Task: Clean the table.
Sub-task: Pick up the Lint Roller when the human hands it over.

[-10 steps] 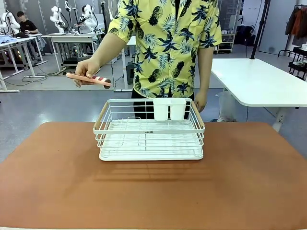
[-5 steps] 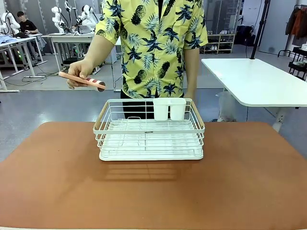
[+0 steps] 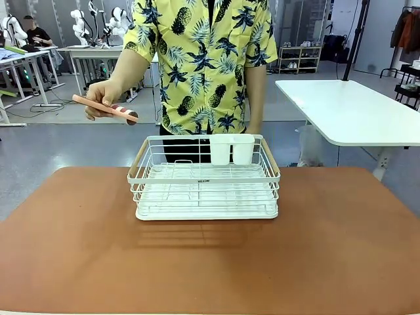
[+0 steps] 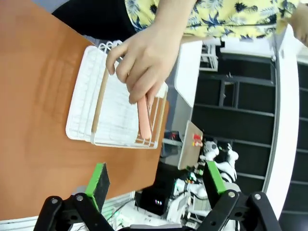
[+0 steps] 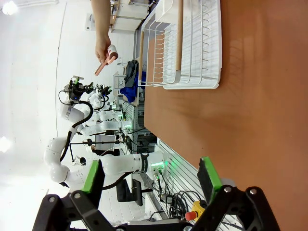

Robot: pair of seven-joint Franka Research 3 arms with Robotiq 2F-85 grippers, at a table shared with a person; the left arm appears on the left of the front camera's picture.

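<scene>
While the terracotta table (image 3: 341, 249) lies below my arms, long axis running side to side, the white wire dish rack (image 3: 207, 180) sits square at its far middle. The person's hand (image 3: 98, 97) holds a pink-handled tool (image 3: 125, 113) roughly level off the far-left edge, offered to me, I reckon. My left gripper (image 4: 156, 182) and right gripper (image 5: 150, 175) both gape wide, empty.
</scene>
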